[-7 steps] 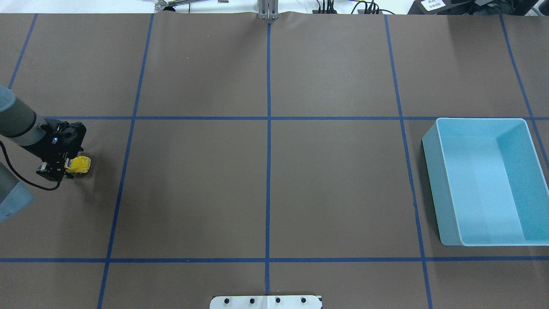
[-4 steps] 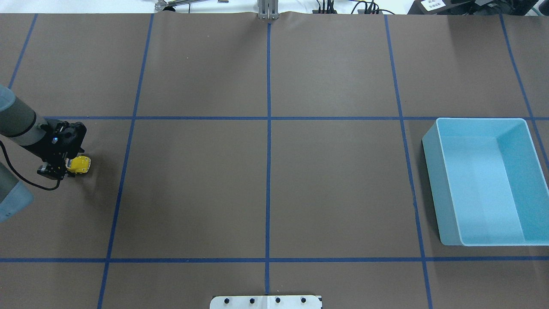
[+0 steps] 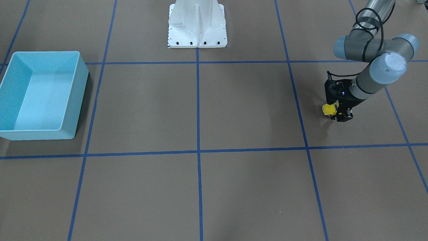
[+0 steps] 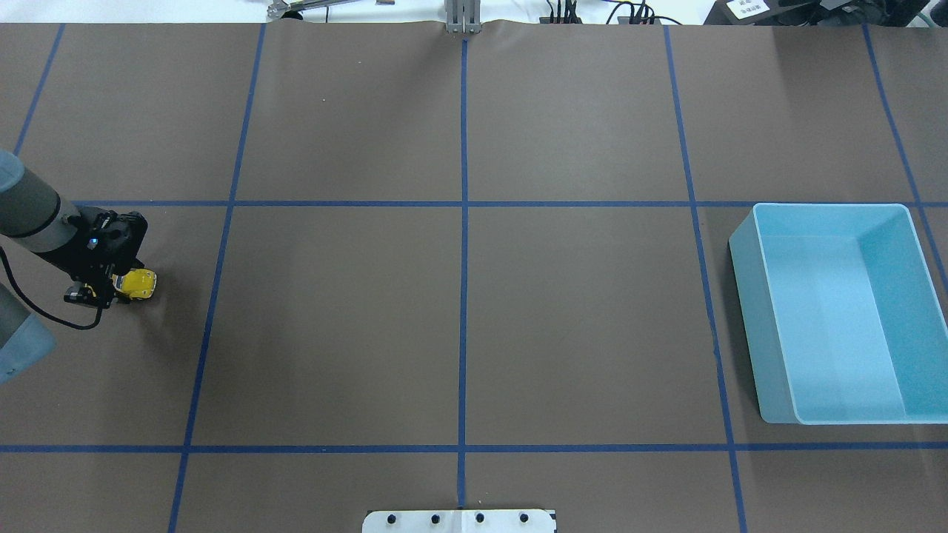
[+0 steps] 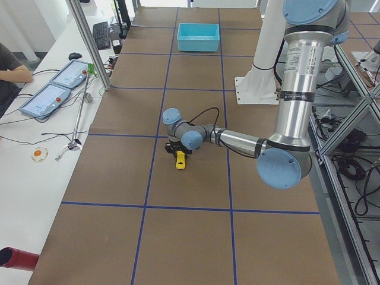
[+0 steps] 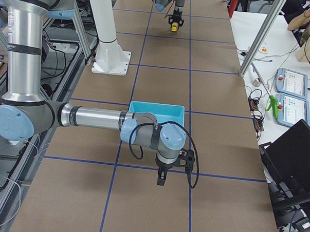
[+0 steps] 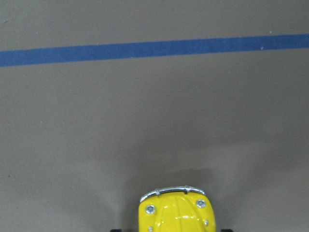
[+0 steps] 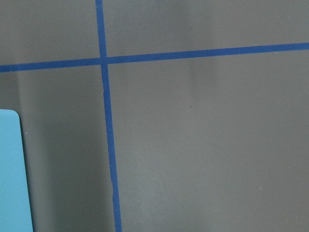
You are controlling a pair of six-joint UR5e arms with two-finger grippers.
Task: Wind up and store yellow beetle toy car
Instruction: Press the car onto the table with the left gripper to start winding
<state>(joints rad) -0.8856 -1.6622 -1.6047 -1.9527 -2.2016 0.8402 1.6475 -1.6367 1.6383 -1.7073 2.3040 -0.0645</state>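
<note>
Look for the yellow car [image 4: 139, 284] at 9 o'clock on the table [image 4: 578, 326] in the overhead view, taking 12 o'clock as pointing away from the robot. It is low over the brown surface, with its nose toward 3 o'clock. You cannot tell whether its wheels touch down.

The left gripper [image 4: 118, 286] has its fingers still fairly wide apart, closing around the car's rear half. In the left wrist view you see only the hood and chrome bumper sticking out between them. A strip of blue tape [image 7: 154, 48] crosses the table ahead of the nose there.

The blue bin [image 4: 770, 311] stands well apart from the car, at 3 o'clock.

The right gripper [image 6: 161, 179] hangs over the table just beside the bin. Its fingers are wide open.
</note>
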